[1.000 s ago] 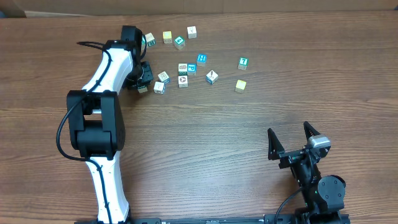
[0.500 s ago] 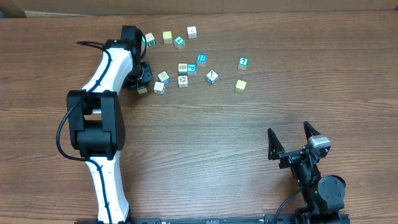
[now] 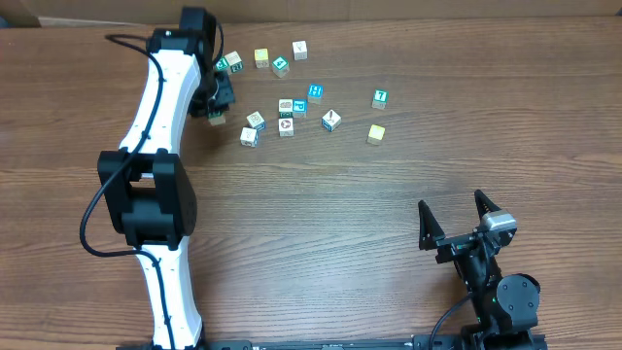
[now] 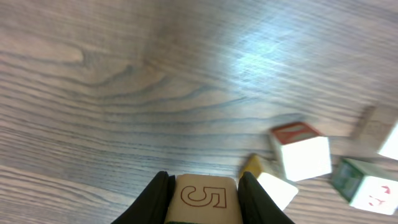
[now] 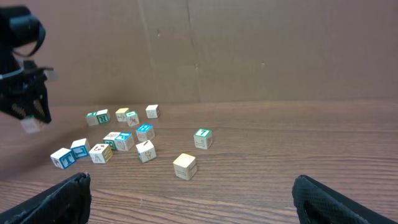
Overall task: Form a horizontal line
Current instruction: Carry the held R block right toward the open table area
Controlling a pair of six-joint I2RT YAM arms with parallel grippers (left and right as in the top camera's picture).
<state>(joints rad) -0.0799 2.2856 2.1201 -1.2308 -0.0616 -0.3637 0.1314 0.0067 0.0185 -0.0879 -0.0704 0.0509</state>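
My left gripper (image 3: 216, 109) is shut on a small wooden cube (image 3: 216, 119) at the left end of the scatter of cubes. The left wrist view shows that cube (image 4: 205, 198) between the black fingers (image 4: 160, 194), a black outlined "5" on its face, held above the table. The cube with a green "T" (image 3: 380, 98) and the plain yellow cube (image 3: 376, 133) lie apart to the right. In the right wrist view they are the green "T" cube (image 5: 202, 138) and the yellow cube (image 5: 185, 166). My right gripper (image 3: 454, 219) stands open near the front right, nothing between its fingers.
Several more cubes lie in a loose cluster: the blue "H" cube (image 3: 315, 92), a white cube (image 3: 331, 120), two near the held one (image 3: 254, 120), and a far row (image 3: 280, 66). A cardboard wall (image 5: 249, 50) backs the table.
My left gripper has lifted the "5" cube off the table and drawn it toward the far side, away from the two nearby cubes. The right arm has not moved.
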